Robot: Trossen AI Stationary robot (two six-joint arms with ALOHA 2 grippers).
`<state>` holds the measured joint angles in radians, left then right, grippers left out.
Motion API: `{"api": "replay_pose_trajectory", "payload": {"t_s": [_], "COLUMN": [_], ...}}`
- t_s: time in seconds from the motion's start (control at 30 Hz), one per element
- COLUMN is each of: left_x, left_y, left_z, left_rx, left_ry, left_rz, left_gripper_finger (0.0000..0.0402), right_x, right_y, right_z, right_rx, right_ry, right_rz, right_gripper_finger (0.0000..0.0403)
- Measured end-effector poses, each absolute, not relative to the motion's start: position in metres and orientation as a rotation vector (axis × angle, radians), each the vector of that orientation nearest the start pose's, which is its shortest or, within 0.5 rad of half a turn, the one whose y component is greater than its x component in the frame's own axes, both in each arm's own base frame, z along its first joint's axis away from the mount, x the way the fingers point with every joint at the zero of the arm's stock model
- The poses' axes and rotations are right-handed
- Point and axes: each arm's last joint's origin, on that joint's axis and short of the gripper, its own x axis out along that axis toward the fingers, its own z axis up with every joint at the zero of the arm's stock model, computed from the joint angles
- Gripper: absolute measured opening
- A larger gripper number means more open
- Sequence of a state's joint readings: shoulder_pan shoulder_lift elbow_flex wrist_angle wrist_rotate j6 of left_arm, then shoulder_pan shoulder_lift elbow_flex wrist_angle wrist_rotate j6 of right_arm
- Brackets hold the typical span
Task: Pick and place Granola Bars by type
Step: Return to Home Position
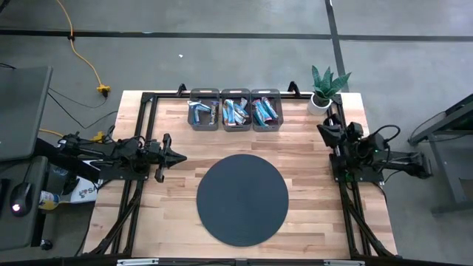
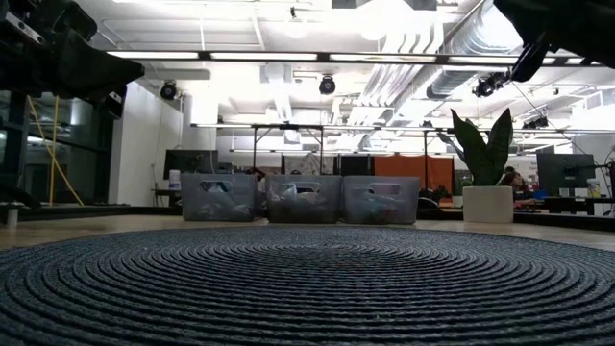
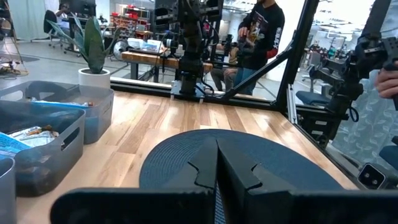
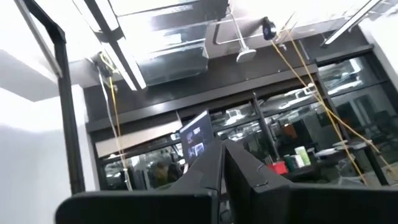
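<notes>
The granola bars, in blue, red and silver wrappers, lie in three grey bins (image 1: pixel 236 111) in a row at the table's far edge, seen head-on in the low view (image 2: pixel 303 199). Each bin holds a small heap of bars (image 1: pixel 199 112) (image 1: pixel 235 112) (image 1: pixel 264 111). My left gripper (image 1: pixel 179 157) (image 3: pixel 216 168) is shut and empty at the table's left side, pointing level over the mat. My right gripper (image 1: pixel 325 131) (image 4: pixel 222 168) is shut and empty at the right side, drawn back near its base and tilted up toward the ceiling.
A round dark woven mat (image 1: pixel 242 198) lies in the middle of the wooden table, with nothing on it. A potted plant (image 1: pixel 325 87) stands at the far right corner, beside the right bin. A black frame runs along the table's edges. People stand beyond the table in the left wrist view.
</notes>
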<state>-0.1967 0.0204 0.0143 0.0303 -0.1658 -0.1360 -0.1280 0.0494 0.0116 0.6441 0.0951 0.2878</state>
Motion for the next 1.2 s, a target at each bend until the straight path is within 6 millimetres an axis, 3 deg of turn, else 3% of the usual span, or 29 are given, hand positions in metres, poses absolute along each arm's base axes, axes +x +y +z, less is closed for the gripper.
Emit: {"api": "replay_pose_trajectory", "payload": {"t_s": [0.37, 1.2], "left_x": [0.097, 0.097], "left_y": [-0.014, -0.014], "left_z": [0.170, 0.170], "left_rx": [-0.140, -0.140], "left_ry": [-0.021, -0.021], "left_rz": [-0.032, -0.032], "left_gripper_finger": [0.0001, 0.0001], "right_x": [0.088, 0.099], "right_y": [-0.011, -0.013], "right_z": [0.213, 0.166], "right_rx": [0.369, 0.494], "right_ry": [-0.516, -0.023], "right_rz": [-0.019, -0.118], "right_gripper_finger": [0.0000, 0.0000]}}
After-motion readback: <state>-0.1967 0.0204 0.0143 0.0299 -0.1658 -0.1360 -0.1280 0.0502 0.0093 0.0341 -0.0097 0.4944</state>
